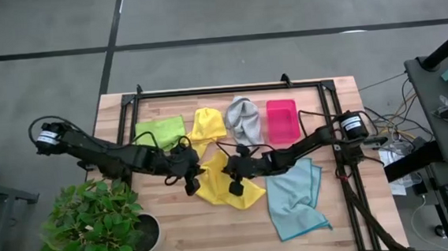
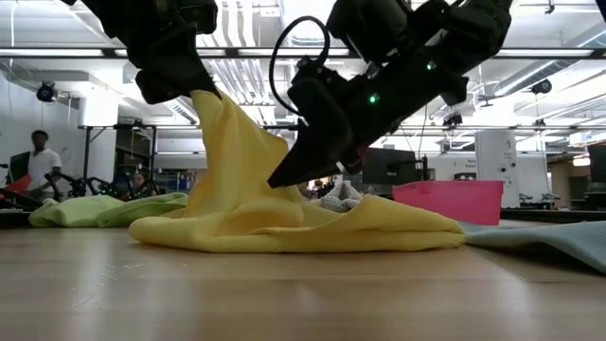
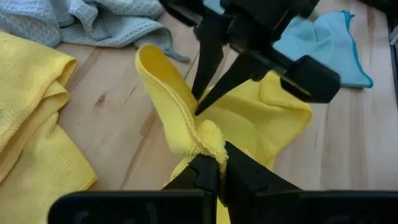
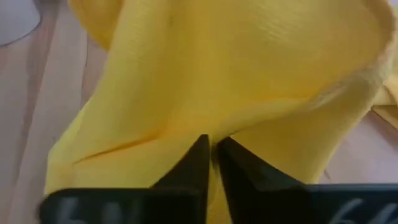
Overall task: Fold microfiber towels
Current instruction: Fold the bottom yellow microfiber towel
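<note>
Both tools are clamped on the same yellow towel (image 1: 220,185) in the middle of the surface (image 1: 215,229). The left tool (image 3: 219,167) has its fingers pinched tight on a bunched corner and holds it up off the wood, so in the low view the cloth rises in a peak at upper left of the frame. The right tool (image 2: 284,175) is closed too, tips together on a fold of that towel a bit further along, near the frame's centre in the low view; its own camera shows the tips meeting right against yellow fabric.

The rest of the towel lies in a heap on the surface. Another yellow towel (image 1: 206,124), a green one (image 1: 161,132) and a grey one (image 1: 244,119) sit along the top of the high view next to a pink tray (image 1: 281,121), and a blue towel (image 1: 296,199) lies at lower right.

No readable writing or labels anywhere that I can make out.
</note>
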`<state>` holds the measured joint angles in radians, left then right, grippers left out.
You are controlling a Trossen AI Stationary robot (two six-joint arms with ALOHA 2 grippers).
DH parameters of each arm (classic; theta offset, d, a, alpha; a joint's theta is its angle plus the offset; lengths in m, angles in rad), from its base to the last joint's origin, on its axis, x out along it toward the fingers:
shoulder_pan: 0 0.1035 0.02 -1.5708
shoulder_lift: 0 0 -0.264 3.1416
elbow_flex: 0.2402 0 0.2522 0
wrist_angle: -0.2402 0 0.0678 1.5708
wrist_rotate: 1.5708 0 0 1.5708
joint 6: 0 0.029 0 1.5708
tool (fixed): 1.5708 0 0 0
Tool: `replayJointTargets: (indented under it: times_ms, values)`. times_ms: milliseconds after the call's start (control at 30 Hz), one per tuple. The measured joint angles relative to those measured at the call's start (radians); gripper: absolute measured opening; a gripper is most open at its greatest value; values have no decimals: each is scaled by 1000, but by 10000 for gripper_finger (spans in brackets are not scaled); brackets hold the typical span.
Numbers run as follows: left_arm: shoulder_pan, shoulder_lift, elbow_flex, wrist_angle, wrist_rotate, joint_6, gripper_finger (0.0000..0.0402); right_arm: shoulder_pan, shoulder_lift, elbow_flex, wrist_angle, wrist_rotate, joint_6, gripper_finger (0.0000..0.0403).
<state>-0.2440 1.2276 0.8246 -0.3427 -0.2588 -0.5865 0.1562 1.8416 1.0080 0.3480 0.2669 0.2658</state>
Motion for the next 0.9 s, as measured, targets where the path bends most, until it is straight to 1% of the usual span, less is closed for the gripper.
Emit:
replayJointTargets:
  times_ms: [133,233,433,600,733,800,900]
  values:
    - [0,-9,2,-5,7,-2,0,1,20,0,-2,-9,1,10]
    - [0,-33,2,-5,45,-2,0,12,-14,0,-48,-15,-6,9]
    - [-1,-107,3,-2,120,23,0,33,-201,0,-252,-32,-97,9]
    - [-2,-160,3,33,139,51,0,34,-378,0,-392,-39,-131,9]
    - [-2,-199,3,47,210,121,0,34,-509,0,-508,-39,-195,8]
    - [0,-228,3,46,224,146,0,31,-568,16,-560,-34,-222,8]
    - [17,-269,11,44,224,180,0,15,-630,78,-670,-31,-256,8]
